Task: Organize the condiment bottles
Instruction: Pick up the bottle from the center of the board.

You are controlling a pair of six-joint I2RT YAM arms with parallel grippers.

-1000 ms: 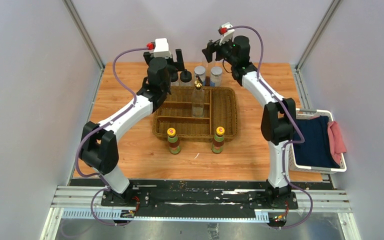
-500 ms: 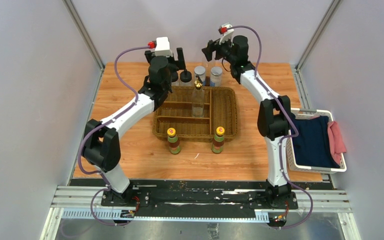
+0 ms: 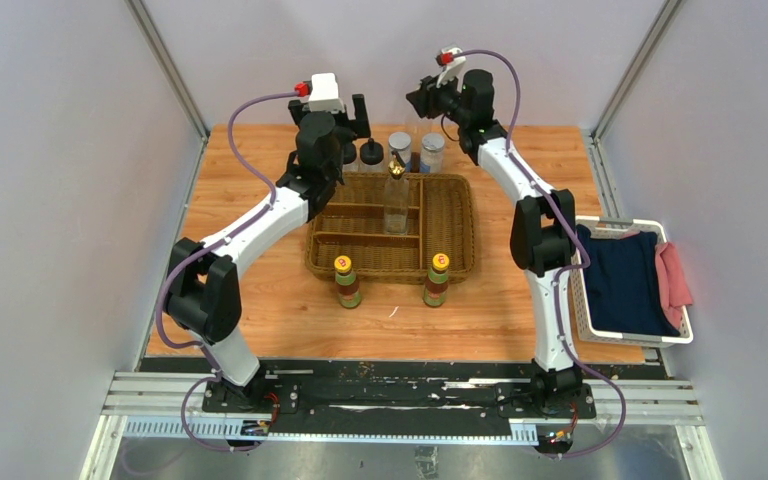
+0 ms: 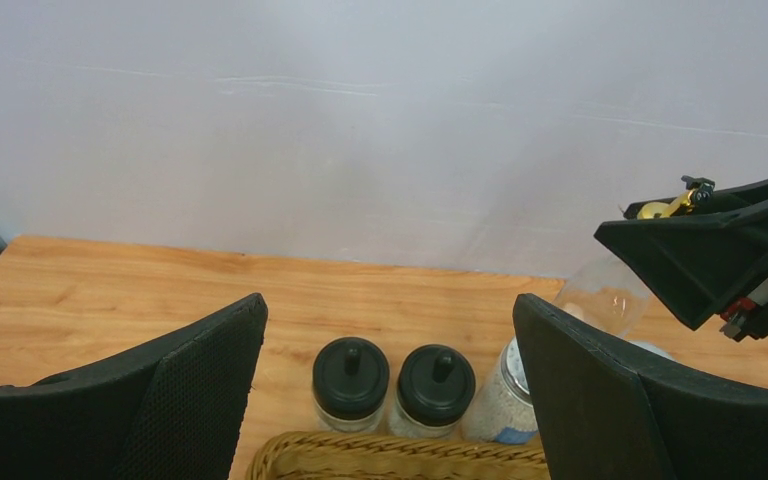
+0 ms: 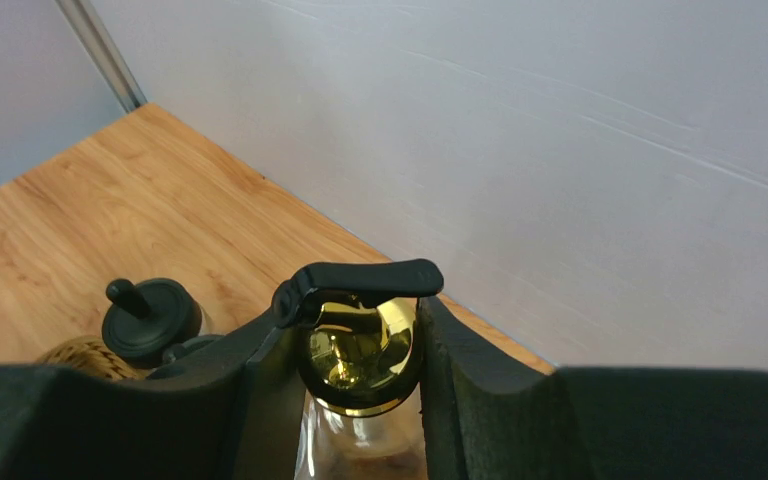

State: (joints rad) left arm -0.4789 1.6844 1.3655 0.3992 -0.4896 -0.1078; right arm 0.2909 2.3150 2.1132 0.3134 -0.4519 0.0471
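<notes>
The right gripper (image 5: 355, 335) has edged toward the frame's top, clamping a clear glass gold-topped bottle (image 5: 358, 375), its body cut off; the left gripper (image 4: 388, 308) is spread wide.

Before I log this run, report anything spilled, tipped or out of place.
Nothing is spilled or tipped: the condiment bottles on the wooden table stand upright. The right gripper grips a tall clear gold-topped bottle by its top. One oddity: a white speck on the wood before the brown wicker basket, too small to identify.
</notes>
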